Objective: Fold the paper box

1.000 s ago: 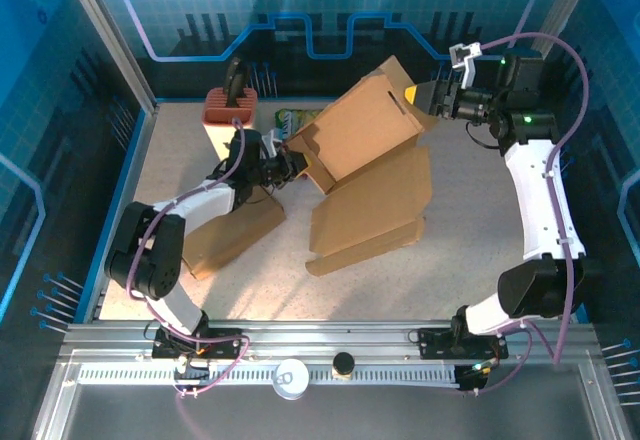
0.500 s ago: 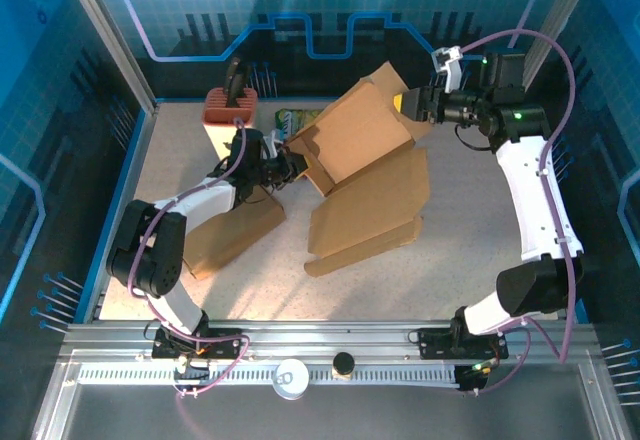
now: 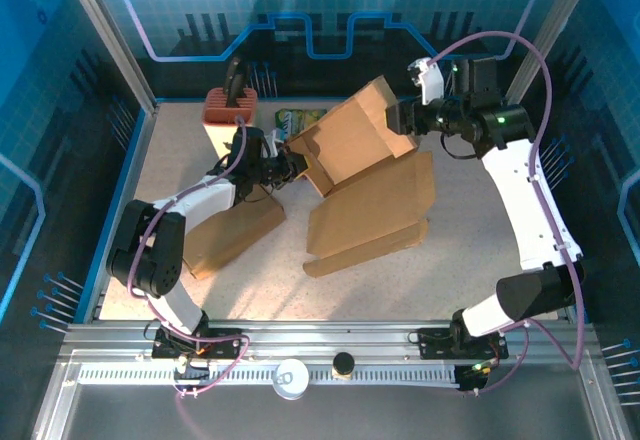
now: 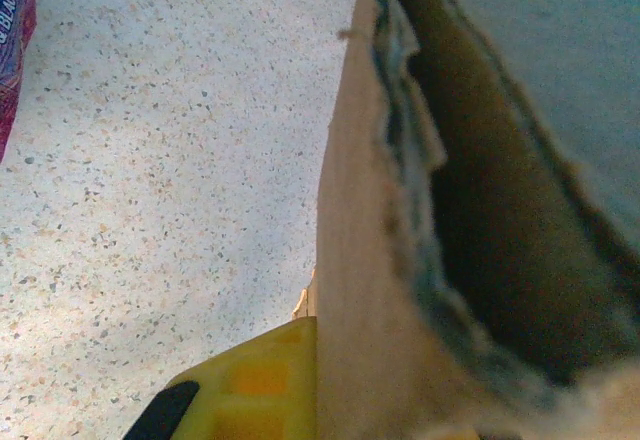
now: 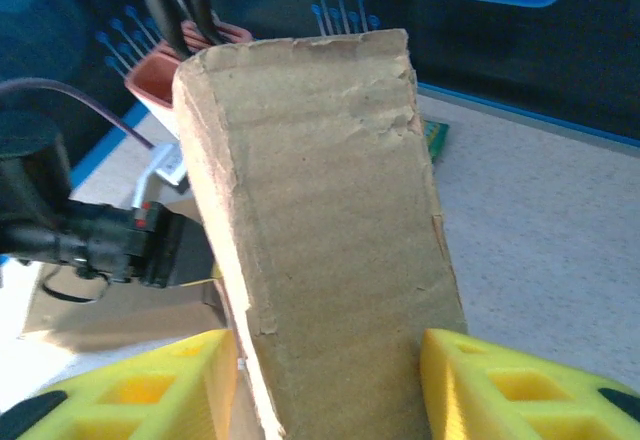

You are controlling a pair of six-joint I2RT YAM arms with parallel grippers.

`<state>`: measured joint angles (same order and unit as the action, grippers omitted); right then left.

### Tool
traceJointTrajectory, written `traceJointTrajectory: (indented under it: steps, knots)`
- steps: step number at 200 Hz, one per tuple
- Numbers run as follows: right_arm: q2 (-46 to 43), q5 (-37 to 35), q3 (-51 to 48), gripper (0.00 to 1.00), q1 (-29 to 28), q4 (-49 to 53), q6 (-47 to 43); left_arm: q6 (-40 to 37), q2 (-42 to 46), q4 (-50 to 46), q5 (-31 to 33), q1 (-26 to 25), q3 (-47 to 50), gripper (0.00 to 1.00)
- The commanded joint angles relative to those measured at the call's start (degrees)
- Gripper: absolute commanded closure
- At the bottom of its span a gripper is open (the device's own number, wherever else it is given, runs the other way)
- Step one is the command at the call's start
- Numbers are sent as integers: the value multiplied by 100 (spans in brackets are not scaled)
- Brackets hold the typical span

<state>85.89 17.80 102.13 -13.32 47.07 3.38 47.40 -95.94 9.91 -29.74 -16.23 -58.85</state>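
The paper box is brown cardboard, partly unfolded, lying in the middle of the table with one panel raised. My left gripper is shut on the box's left wall edge. In the left wrist view one yellow finger presses flat against that wall, and the other finger is hidden behind the cardboard. My right gripper is at the raised upper-right flap. In the right wrist view this flap stands between the two yellow fingers of the gripper, which are half open.
A red-orange holder with black tools stands at the back left, with a green packet beside it. A separate cardboard piece lies at the front left. Blue frame walls close in the table.
My right gripper has swung left and inward, taking the upper flap with it toward the box's middle. The left arm has stayed in place, still gripping.
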Motion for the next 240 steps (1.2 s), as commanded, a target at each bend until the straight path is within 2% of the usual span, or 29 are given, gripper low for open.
traceJointTrajectory:
  steps: [1,33,65,131,164,197,214,240]
  knots:
    - [-43,-1112,222,47,-310,240,-282,-129,101,-51,-33,50,-184,100]
    - [120,-2398,295,43,-725,294,-452,-160,121,-71,-26,50,-154,100]
    - [234,-3615,345,50,-1049,242,-532,-178,141,-104,-11,49,-144,100]
    - [789,-6176,782,79,-1684,487,-494,-152,259,-236,108,23,-173,100]
    - [974,-6757,917,100,-1787,615,-396,-204,339,-422,172,-3,-231,100]
    - [1091,-6908,1137,100,-1835,824,-376,-226,387,-516,231,-3,-244,100]
    - [1143,-6872,1210,86,-1841,909,-383,-217,404,-525,256,-7,-227,100]
    - [1288,-6791,1373,79,-1798,1069,-400,-231,432,-534,242,-7,-215,100]
